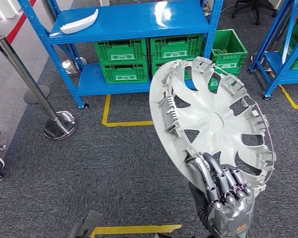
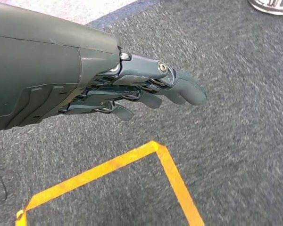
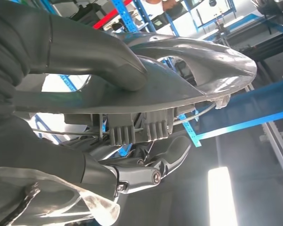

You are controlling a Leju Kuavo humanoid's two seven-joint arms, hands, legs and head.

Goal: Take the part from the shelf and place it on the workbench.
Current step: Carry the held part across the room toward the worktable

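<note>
Now right robot hand [image 1: 224, 201] grips wheel cover [image 1: 215, 119] rim; left robot hand [image 2: 147, 89] empty, fingers extended; crate labels unreadable

Right hand [image 1: 224, 198]: dark grey segmented fingers, glossy metallic knuckles; left hand [image 2: 133, 89]: matte grey cover, visible pivot screws.

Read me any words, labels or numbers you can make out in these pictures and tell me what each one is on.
No text here can be read.
Green crates on the blue shelf: white labels on their fronts, too small and blurred to read.
Wheel cover held by the right hand: no lettering visible on the side shown.
Left hand: no markings visible.
Yellow floor tape: plain lines, no writing.
</note>
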